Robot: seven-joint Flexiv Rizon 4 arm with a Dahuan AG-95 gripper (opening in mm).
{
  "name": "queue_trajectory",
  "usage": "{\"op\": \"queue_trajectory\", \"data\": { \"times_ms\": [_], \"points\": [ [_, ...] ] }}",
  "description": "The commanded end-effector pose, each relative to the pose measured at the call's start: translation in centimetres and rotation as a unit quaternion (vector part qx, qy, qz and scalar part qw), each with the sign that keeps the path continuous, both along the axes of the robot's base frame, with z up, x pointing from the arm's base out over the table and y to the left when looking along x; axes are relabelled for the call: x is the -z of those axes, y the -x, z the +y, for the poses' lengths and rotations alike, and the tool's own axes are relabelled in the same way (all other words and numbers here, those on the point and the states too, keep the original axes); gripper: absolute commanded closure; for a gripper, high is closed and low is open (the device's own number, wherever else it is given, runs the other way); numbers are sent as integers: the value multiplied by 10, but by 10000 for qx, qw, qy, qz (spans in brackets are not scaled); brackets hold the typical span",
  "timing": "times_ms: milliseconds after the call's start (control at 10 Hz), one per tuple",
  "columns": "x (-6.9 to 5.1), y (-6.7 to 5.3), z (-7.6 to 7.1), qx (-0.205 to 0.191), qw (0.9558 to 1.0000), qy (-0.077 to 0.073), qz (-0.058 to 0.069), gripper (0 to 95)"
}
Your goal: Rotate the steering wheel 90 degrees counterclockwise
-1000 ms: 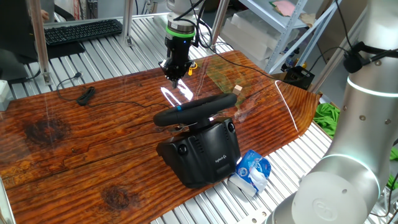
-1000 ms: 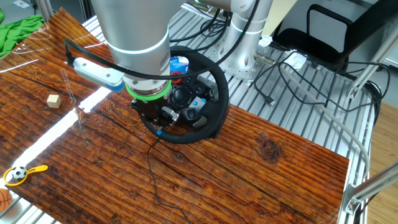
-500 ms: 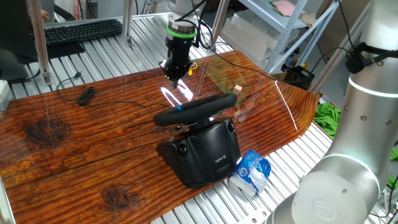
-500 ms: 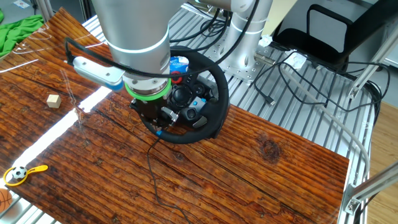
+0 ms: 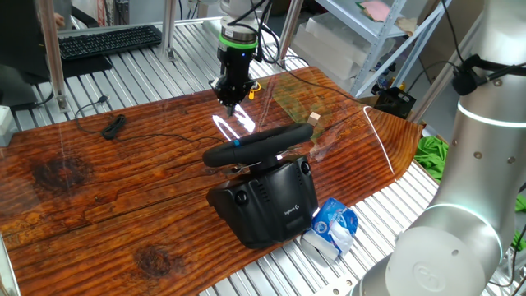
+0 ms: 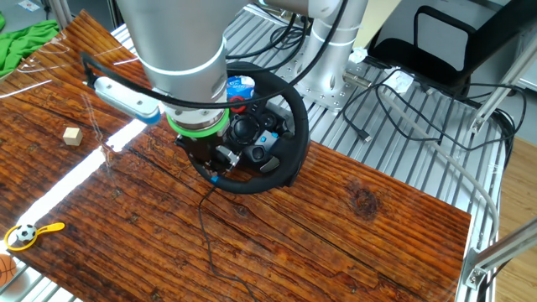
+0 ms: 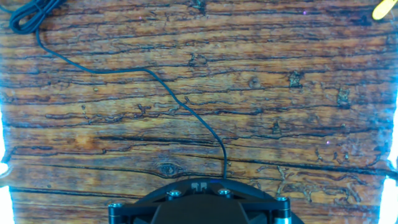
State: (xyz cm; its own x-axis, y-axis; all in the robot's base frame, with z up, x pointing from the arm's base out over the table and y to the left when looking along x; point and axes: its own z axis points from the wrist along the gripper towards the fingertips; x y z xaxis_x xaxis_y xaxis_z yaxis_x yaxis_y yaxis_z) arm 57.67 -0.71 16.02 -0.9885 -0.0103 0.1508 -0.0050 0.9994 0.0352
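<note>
The black padded steering wheel (image 5: 259, 144) sits on its bulky black base near the wooden table's (image 5: 99, 189) edge. The gripper (image 5: 229, 98) hangs above the wood beyond it; its jaws are closed. Descending carelessly risks snagging the thin black cable (image 7: 180, 102), or glancing off the rim.

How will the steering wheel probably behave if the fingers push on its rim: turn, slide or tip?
The steering wheel would probably turn rather than tip, since its rim sits on a bulky black base resting wide on the wooden table. The padded-looking rim likely gives decent friction. The thin black cable looks floppy and should hardly resist.
</note>
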Motion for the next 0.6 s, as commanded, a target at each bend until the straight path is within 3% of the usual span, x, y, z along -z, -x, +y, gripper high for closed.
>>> {"op": "queue_trajectory", "data": {
  "times_ms": [100,400,500,600],
  "points": [
    [0,1,0,33,10000,16,-6,950],
    [0,1,0,148,9999,12,-33,950],
    [0,1,0,157,9999,40,45,950],
    [0,1,0,172,9998,-14,24,950]
  ]
}}
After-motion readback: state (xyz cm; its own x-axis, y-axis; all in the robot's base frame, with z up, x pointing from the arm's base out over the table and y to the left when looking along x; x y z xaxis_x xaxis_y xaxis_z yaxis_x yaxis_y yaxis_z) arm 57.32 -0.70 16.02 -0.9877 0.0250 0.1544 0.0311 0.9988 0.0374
